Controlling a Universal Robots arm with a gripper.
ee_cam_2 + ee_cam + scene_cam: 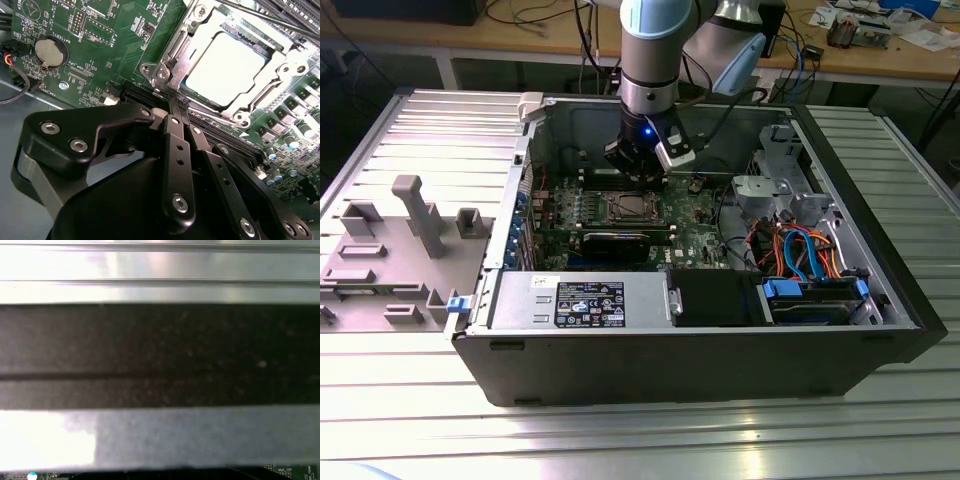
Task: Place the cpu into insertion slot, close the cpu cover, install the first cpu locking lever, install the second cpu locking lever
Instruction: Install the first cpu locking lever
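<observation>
The cpu (225,70) sits flat in the insertion slot (187,80) on the green board (110,55), and the cpu cover (280,70) lies down around its pale shiny face. The gripper (176,102) hangs just beside a corner of the slot, its jaws pinched nearly together with nothing between them, tips close to a thin metal locking lever (265,17). In the exterior view the gripper (642,165) is low inside the open computer case (720,350). I think the lever is thin, stiff and springy, best pushed near its end. The chip looks light and easy to hurt.
</observation>
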